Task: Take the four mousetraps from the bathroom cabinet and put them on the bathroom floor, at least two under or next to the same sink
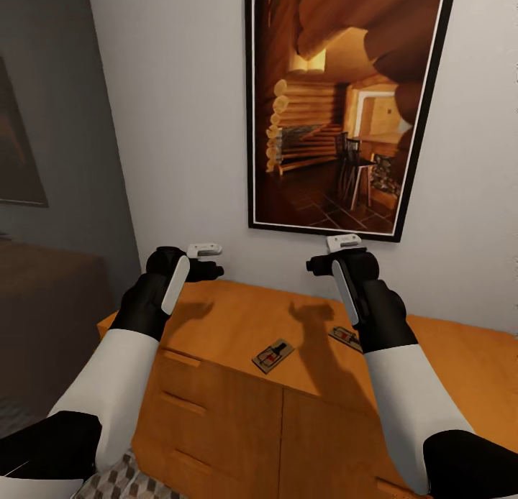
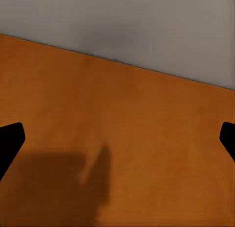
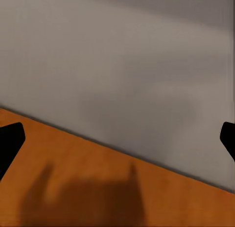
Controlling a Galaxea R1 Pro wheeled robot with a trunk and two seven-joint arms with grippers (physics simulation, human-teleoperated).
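Head view: the cabinet (image 1: 237,405) fills the lower middle. Two mousetraps lie on its top: one mousetrap (image 1: 273,356) at center, a second mousetrap (image 1: 345,337) just right, partly behind the right arm. Left gripper (image 1: 208,262) & right gripper (image 1: 320,258) hang above the top; can't tell if apart. A picture (image 1: 338,103) hangs upper right.

Left wrist view: fingertips (image 2: 10,143) at both edges, wide apart, nothing between.

Right wrist view: fingertips (image 3: 10,143) wide apart too, over wood & wall.

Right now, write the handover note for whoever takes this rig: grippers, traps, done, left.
Left gripper: open, empty, above the cabinet top.
Right gripper: open, empty, above the same top near the wall.
Mousetraps: one lies flat on the cabinet top between the arms; a second lies beside the right forearm, partly hidden. The other two: whereabouts unknown.
Done: nothing visibly placed on the floor.
Left: pick up the traps, carry them to the bathroom floor, at least two by the sink.
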